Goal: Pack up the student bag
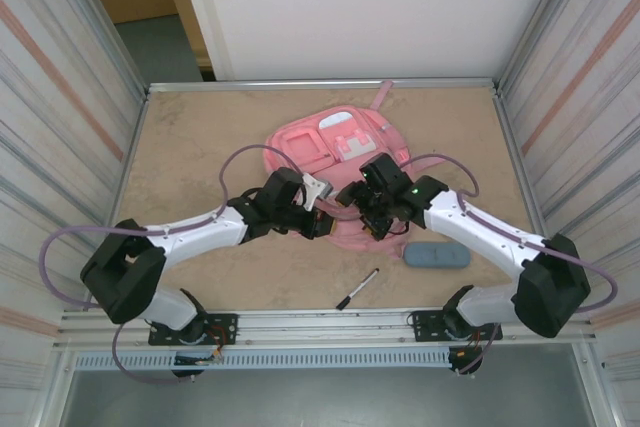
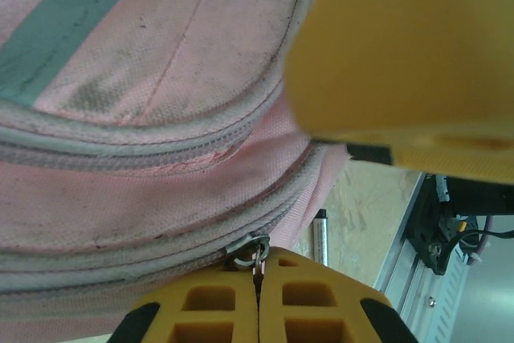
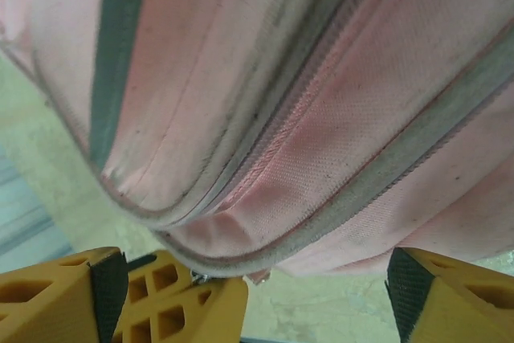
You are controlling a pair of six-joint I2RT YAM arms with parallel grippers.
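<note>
The student bag (image 1: 300,152) is a pink backpack lying flat in the middle of the table, front pockets facing up. My left gripper (image 1: 322,220) is at the bag's near edge, and its yellow fingers (image 2: 259,269) are shut on a metal zip pull (image 2: 255,248) of the bag (image 2: 161,118). My right gripper (image 1: 368,209) faces it from the right, open, with its jaws (image 3: 255,299) standing wide on either side of the bag's near edge (image 3: 321,134) and nothing pinched between them. The left gripper's yellow fingers (image 3: 189,311) sit between the right jaws.
A black-and-white pen (image 1: 357,288) lies on the table near the front rail, also seen as the pen (image 2: 320,234) just past the bag. A grey-blue pencil case (image 1: 436,255) lies right of the bag under the right arm. Metal walls close in both sides.
</note>
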